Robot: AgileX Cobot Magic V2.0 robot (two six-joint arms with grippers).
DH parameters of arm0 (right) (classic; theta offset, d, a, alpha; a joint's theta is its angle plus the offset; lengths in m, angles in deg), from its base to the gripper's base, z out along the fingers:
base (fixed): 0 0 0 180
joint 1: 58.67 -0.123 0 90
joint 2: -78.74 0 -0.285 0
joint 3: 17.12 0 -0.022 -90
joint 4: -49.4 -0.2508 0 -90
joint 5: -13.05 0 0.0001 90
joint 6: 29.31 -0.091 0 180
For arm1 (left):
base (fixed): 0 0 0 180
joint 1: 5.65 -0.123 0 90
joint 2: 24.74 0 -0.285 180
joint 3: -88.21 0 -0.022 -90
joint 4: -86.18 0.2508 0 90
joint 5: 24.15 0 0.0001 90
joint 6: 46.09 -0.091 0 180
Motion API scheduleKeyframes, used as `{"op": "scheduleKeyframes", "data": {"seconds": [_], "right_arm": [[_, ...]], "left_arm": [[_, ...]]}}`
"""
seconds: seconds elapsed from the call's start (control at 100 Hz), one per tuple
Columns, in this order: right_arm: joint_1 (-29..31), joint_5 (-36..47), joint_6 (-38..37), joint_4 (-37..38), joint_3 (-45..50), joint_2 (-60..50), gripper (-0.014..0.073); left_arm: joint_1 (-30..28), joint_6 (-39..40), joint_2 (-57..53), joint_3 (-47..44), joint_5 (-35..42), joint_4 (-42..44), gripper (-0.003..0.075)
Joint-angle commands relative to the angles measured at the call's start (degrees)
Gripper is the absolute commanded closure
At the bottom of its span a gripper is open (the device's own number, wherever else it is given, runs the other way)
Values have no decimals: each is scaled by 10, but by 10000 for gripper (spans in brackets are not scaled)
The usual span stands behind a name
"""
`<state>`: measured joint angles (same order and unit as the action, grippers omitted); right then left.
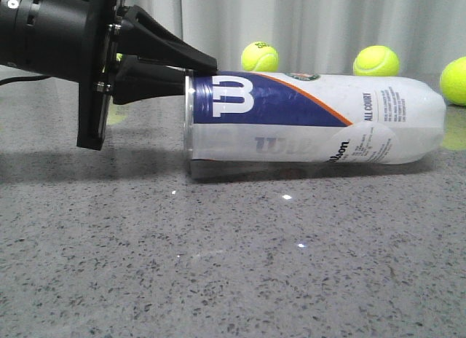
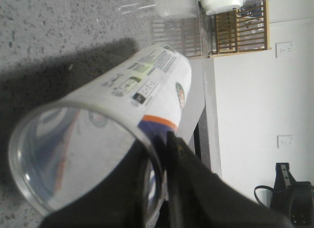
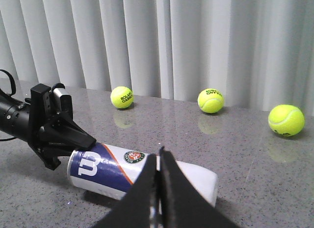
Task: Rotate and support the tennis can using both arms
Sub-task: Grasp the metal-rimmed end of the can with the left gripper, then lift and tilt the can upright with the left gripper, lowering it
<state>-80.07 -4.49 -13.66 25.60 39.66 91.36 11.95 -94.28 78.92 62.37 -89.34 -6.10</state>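
Observation:
The tennis can [image 1: 313,119] lies on its side on the grey speckled table, its metal-rimmed end to the left and the navy Wilson label facing up. My left gripper [image 1: 196,72] is shut on the can's wall at that rim. In the left wrist view one finger sits inside the can [image 2: 147,85] and the other outside, with the gripper [image 2: 164,144] pinching the rim. My right gripper [image 3: 158,156] is shut and empty, above the table in front of the can [image 3: 113,171]. It is out of the front view.
Three yellow tennis balls [image 1: 260,57] [image 1: 376,61] [image 1: 455,79] lie behind the can near a grey curtain [image 3: 162,41]. They also show in the right wrist view [image 3: 122,97] [image 3: 211,100] [image 3: 286,120]. The left arm's body [image 1: 51,32] hangs over the table's left.

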Motion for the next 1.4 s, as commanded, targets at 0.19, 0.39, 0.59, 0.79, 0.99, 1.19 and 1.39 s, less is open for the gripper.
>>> {"op": "scheduleKeyframes", "data": {"seconds": [0.19, 0.39, 0.59, 0.79, 0.99, 1.19, 1.39], "right_arm": [[2, 39, 2, -7, -14, 7, 655], [2, 39, 2, -7, -14, 7, 655], [2, 39, 2, -7, -14, 7, 655], [2, 39, 2, -7, -14, 7, 655], [2, 39, 2, -7, -14, 7, 655], [2, 39, 2, -7, -14, 7, 655], [2, 39, 2, -7, -14, 7, 655]], "left_arm": [[5, -33, -19, 18, -77, -64, 736], [5, -72, -40, 34, -82, -71, 739], [5, -72, -100, 115, -20, 35, 739], [5, 8, -172, 232, 48, 268, 739], [14, 107, -195, 345, 22, 485, 739], [104, 193, -193, 393, -19, 718, 739], [197, 271, -168, 404, -62, 876, 739]]}}
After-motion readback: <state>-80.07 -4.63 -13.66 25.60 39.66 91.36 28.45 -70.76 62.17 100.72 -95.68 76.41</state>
